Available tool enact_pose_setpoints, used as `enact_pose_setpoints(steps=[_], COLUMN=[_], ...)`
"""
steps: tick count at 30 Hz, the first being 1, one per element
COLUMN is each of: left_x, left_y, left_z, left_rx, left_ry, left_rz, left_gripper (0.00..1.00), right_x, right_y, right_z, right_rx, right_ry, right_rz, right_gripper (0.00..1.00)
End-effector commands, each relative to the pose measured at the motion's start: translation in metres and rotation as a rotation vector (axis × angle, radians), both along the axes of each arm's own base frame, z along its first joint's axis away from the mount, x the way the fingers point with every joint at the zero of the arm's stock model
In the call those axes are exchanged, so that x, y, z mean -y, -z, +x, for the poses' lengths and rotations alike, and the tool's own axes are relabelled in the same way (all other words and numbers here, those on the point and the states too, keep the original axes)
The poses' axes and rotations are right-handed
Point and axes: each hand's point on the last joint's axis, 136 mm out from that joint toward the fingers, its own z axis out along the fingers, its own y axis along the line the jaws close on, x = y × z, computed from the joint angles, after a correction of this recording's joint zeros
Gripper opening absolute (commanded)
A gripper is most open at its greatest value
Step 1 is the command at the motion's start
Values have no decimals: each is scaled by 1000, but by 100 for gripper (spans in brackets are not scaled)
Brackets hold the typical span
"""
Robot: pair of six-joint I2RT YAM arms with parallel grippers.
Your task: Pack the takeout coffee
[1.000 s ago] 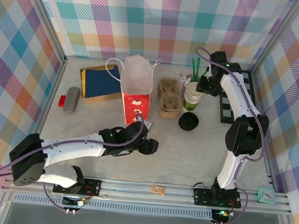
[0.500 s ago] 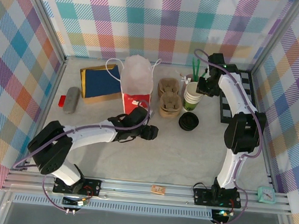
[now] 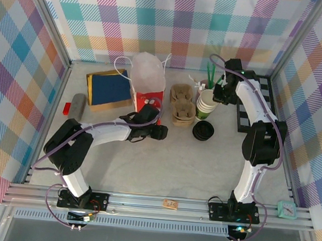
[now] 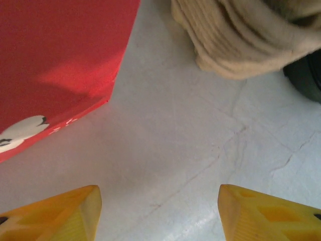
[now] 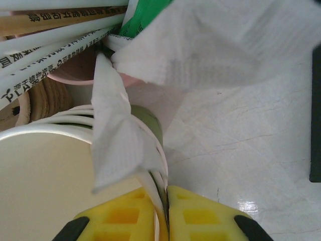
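Right jaws are pinching nearly shut on the rim of the top cup [image 5: 60, 170], in the stack [image 3: 208, 107] beside the carrier [image 3: 182, 108], with a napkin [image 5: 118, 140] draping over it. A straight lift should free one cup. Left jaws are hanging half open, empty, by the bag [image 3: 149, 98].

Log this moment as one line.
right hand: pinching rim of top paper cup | left hand: open, over table beside red bag | black lids: on table, untouched

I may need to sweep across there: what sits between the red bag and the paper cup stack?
Stacked cardboard cup carriers, seen in the top view, between red bag and cup stack.
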Motion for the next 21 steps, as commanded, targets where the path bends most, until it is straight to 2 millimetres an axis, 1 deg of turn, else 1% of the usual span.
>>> enact_pose_setpoints(steps=[1,6,12,17,21], left_x=[8,10,13,11,10], left_y=[-11,-12,-12,-14,-19], left_z=[4,-10,-28,-32,-33], left_rx=[16,11,11,17,23], left_ry=[38,39,64,62,60], left_rz=[-28,-38,1,3,0], left_gripper=[64,72,75,76,76], right_x=[2,2,5,11,11], right_y=[-17,-28,-38,-36,-29], right_z=[-8,-10,-14,-16,-17], right_rx=[27,52,59,43,24], right_ry=[6,9,4,3,0], right_rz=[14,16,-6,-42,-50], right_gripper=[13,12,13,16,15])
